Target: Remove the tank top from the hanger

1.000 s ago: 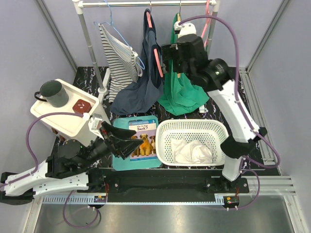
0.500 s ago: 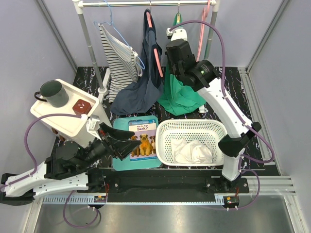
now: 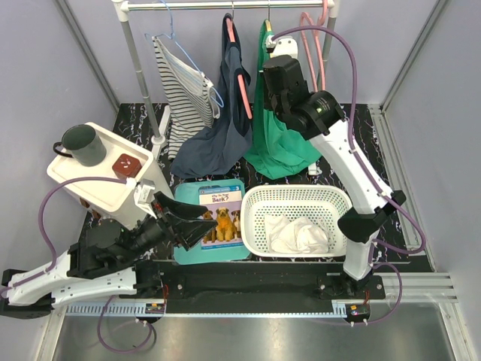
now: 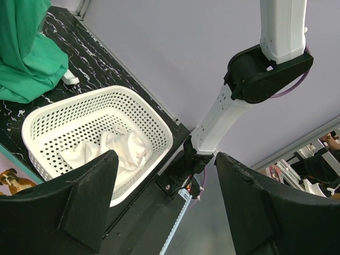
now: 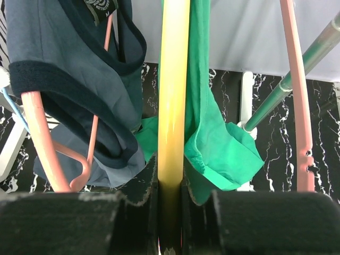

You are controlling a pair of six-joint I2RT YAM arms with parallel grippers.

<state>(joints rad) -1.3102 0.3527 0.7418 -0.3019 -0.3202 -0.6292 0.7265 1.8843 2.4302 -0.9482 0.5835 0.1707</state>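
Your right claw is clamped on the yellow hanger. The green tank top drapes from that hanger just past the fingers (up at the rail). Your left claw hangs spread apart near the basket.

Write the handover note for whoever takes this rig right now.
Right gripper: shut on the yellow hanger, up by the rail.
Left gripper: open and empty, over the book beside the basket.
Green tank top: still draped on that hanger, its lower part pooled on the black mat.
Done: hanger gripped.
Left: pull the top off the hanger.
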